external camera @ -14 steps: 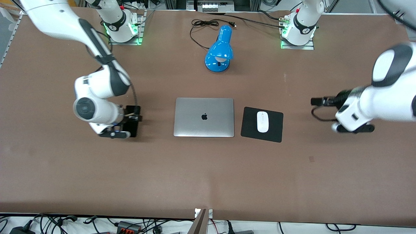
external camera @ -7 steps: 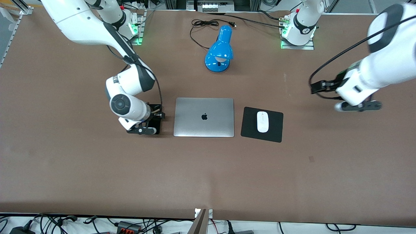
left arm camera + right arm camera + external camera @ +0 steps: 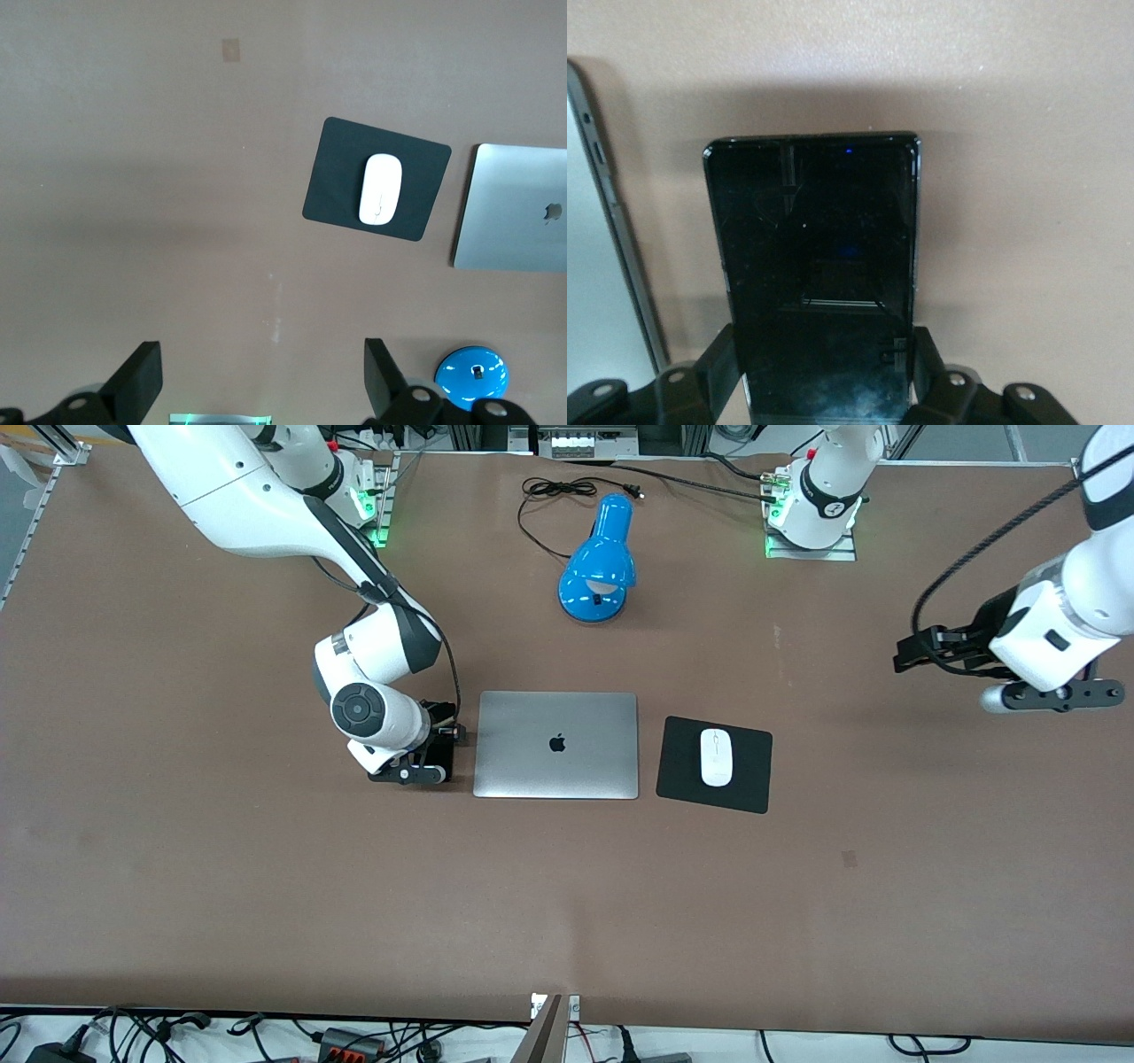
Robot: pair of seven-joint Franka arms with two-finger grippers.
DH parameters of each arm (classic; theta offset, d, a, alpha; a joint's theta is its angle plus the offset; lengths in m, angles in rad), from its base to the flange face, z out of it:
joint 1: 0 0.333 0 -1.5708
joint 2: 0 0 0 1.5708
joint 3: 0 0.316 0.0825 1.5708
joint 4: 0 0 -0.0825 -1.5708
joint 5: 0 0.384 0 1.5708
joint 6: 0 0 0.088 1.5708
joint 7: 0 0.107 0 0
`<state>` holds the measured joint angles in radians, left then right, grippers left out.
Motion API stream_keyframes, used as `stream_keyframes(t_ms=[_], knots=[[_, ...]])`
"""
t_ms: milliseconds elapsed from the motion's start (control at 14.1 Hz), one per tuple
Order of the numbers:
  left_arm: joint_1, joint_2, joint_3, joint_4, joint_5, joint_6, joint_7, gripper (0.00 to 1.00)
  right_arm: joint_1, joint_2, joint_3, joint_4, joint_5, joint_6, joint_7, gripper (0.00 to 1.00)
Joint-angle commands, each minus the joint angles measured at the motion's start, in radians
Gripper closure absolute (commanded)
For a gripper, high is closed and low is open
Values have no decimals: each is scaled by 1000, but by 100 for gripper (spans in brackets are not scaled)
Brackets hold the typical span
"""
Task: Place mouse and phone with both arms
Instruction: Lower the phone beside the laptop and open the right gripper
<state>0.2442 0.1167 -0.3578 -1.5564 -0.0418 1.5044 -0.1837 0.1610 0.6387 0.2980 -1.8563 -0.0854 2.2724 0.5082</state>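
Now my right end effector [image 3: 434,751] pinches the phone [image 3: 819,266] just beside the laptop [image 3: 556,745]; next, lower and release. The mouse [image 3: 716,757] rests on its pad [image 3: 682,766]; my left end effector [image 3: 261,390] waits spread, over bare counter [image 3: 567,903].

In the front view the right arm's wrist [image 3: 376,722] hides most of the phone [image 3: 439,755].
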Motion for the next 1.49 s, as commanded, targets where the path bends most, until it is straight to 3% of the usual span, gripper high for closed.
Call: stream_keyframes(t_ms=[0,71,142,284,426,710,994,1420], knots=[[-178,-29,204,0,-9,-32,106,0,5,-11,1,-4,7,-7,10,72],[-172,-31,207,-2,-9,-35,154,0,3,-11,1,-4,9,-7,13,31],[-165,-32,209,4,-10,-36,177,0,0,-14,1,3,10,-8,41,0],[-157,-32,209,6,-18,-38,173,0,-3,-59,1,15,10,-22,76,0],[-158,-35,201,9,-9,-46,162,0,-20,-112,-5,76,9,-118,64,0],[-160,-54,198,-16,-3,-58,58,0,-67,-122,-5,392,-5,-477,-29,0],[-163,-78,134,-8,63,-64,78,0,-185,-139,-3,527,6,-586,-143,0],[-160,-85,138,-8,51,-76,107,0,-308,-226,-11,594,-4,-663,-327,0]])
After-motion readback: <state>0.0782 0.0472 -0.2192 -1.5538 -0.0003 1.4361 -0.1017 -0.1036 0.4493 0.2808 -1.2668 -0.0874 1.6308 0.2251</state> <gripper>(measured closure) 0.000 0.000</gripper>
